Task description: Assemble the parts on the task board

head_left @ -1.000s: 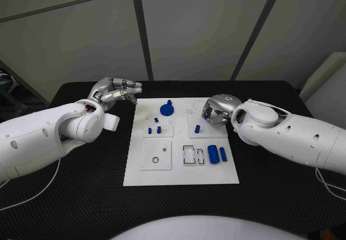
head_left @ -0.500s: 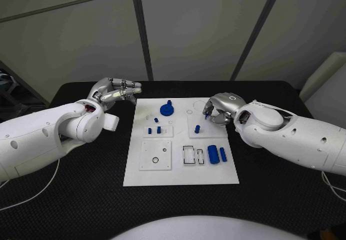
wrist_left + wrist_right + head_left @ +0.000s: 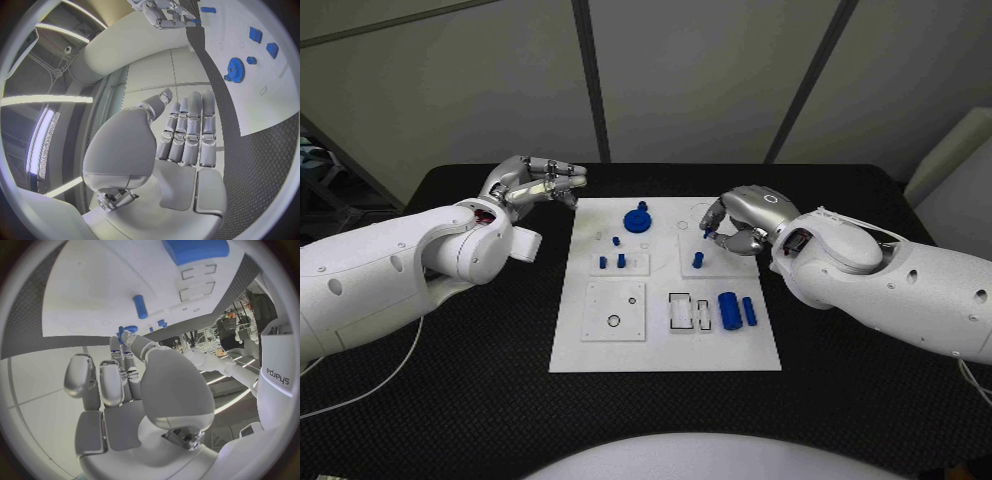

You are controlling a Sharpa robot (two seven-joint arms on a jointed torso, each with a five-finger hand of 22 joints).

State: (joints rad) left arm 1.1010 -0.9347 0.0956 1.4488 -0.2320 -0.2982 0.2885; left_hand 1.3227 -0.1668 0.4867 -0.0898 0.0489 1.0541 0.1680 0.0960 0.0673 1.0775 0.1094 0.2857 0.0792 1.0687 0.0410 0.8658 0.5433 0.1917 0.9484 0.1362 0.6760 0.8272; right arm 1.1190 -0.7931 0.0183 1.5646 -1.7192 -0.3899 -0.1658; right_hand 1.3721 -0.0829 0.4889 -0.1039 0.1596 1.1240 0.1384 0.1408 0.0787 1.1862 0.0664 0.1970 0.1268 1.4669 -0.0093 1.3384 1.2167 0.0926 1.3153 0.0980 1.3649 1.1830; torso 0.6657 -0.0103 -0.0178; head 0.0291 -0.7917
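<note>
- Head view: one white task board (image 3: 733, 345) is lying in the middle of the black table (image 3: 444, 380).
- Blue parts on the board, counted: one gear-shaped piece (image 3: 638, 219) at about 11 o'clock of the board's centre, one tiny piece (image 3: 616, 240) just below it, two short pegs (image 3: 612, 262) standing side by side at about 9 o'clock, one peg (image 3: 698, 260) standing at about 2 o'clock, and one thick cylinder (image 3: 728, 310) with one thin cylinder (image 3: 749, 311) just beside it at about 4 o'clock.
- The left hand (image 3: 531, 182) is hovering off the board's 11 o'clock corner, fingers loosely curled and grasping nothing.
- The right hand (image 3: 737, 225) is hanging over the board's 1 o'clock area, fingers drawn together; a small blue part (image 3: 711, 232) is showing at the fingertips, apparently pinched.
- Left wrist view: the left hand (image 3: 181, 135) is lying released, its fingers straight, side by side and holding nothing; the gear-shaped piece (image 3: 235, 69) and four small blue parts are showing on the board (image 3: 275, 95).
- Right wrist view: the right hand (image 3: 125, 375) is bringing its thumb against its fingertips, with a small blue part (image 3: 120, 333) between them; one standing peg (image 3: 140, 306) and one thick cylinder (image 3: 195, 250) are sitting on the board (image 3: 94, 295).
</note>
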